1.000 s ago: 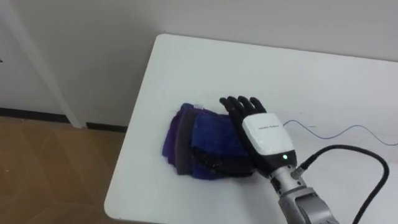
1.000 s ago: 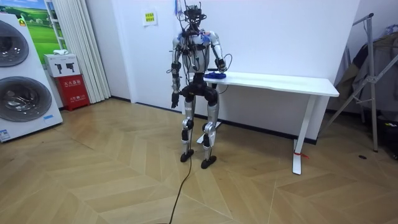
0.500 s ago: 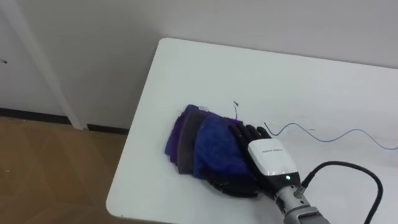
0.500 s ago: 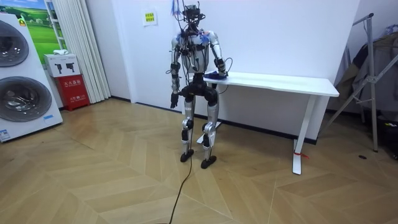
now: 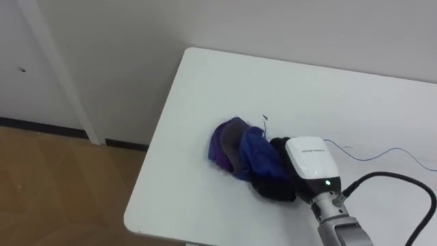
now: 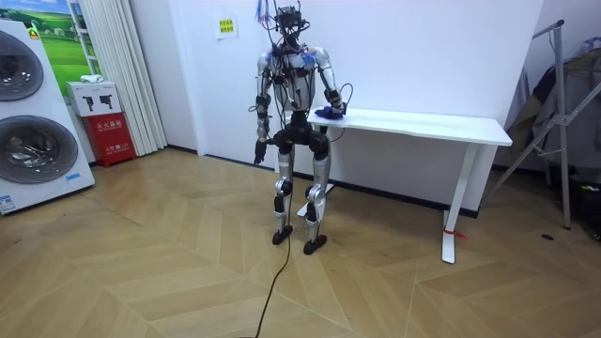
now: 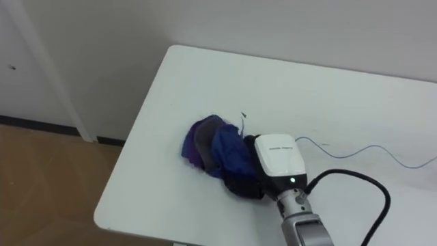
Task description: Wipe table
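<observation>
Cloth [image 5: 240,152], purple, bunched under right hand [image 5: 308,158], fingers buried, grip unclear, blue line [image 5: 396,149] beside, left hand [image 6: 257,155] hanging.

Of my right hand [image 5: 311,160] the white back is in sight; the part ahead of it is buried in the bunched cloth [image 5: 249,152]. The table [image 5: 205,89] is cut off at the right and lower edges. The thin blue line [image 5: 358,158] on it runs out at the right edge. In the room view my left hand [image 6: 257,151] hangs beside the hip, too small to read.
</observation>
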Controlling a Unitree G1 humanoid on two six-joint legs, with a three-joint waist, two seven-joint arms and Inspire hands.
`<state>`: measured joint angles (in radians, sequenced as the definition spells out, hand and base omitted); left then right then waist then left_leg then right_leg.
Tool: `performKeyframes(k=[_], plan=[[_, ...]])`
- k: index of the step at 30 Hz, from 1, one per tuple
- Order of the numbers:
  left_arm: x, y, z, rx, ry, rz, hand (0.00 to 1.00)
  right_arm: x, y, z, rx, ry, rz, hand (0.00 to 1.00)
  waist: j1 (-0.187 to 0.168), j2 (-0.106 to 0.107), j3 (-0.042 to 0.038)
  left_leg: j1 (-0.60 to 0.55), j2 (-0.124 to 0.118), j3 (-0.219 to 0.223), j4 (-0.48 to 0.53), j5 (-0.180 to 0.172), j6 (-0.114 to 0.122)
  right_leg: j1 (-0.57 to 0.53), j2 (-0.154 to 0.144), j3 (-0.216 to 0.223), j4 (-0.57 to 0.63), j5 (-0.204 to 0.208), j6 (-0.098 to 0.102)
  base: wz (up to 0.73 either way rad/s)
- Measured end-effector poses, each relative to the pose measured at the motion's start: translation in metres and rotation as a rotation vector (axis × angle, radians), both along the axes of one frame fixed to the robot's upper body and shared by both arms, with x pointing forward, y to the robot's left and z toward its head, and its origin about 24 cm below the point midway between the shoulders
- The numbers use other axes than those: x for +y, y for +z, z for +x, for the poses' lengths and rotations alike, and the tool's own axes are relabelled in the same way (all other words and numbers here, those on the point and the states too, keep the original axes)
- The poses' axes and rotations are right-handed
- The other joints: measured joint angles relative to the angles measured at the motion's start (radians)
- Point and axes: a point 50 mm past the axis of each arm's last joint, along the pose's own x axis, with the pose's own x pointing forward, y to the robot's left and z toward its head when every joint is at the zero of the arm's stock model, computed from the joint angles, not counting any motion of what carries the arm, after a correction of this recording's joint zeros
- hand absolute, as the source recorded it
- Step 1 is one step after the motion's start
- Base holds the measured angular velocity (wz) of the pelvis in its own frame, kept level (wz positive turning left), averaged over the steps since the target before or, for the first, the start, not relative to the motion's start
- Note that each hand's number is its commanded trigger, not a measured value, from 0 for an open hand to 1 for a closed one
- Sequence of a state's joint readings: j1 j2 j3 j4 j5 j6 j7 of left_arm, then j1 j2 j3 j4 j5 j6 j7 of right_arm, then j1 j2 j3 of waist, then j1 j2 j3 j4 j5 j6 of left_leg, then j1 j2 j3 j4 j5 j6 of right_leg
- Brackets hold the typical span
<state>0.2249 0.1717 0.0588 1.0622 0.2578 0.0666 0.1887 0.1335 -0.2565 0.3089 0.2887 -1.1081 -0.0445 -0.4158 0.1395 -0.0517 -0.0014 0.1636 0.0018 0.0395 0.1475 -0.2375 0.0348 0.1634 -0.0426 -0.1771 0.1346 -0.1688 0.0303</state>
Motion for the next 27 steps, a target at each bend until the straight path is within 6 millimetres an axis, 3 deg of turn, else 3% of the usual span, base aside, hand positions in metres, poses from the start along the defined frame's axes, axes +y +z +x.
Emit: performKeyframes(k=[15,20,27], plan=[[0.002,0.001,-0.010,0.015,0.001,0.009,0.00,-0.006,-0.006,-0.006,0.024,-0.070,0.078,1.00,0.009,-0.006,-0.0027,0.002,-0.011,-0.046,0.005,0.000,0.001,0.028,-0.005,-0.045,0.000,0.000,0.000,0.09],[-0.002,0.000,-0.012,0.035,0.010,0.003,0.00,-0.002,-0.004,0.009,0.068,-0.096,0.105,1.00,0.032,-0.004,-0.0014,0.000,-0.008,-0.046,0.010,0.000,0.000,0.026,-0.002,-0.045,0.000,0.000,0.000,-0.01],[-0.007,0.001,-0.014,0.033,0.024,-0.005,0.00,-0.011,0.007,0.057,0.139,-0.143,0.095,1.00,0.061,-0.007,0.0026,-0.022,-0.008,-0.046,0.020,0.006,-0.004,-0.005,-0.005,-0.045,0.017,0.000,0.000,0.00]])
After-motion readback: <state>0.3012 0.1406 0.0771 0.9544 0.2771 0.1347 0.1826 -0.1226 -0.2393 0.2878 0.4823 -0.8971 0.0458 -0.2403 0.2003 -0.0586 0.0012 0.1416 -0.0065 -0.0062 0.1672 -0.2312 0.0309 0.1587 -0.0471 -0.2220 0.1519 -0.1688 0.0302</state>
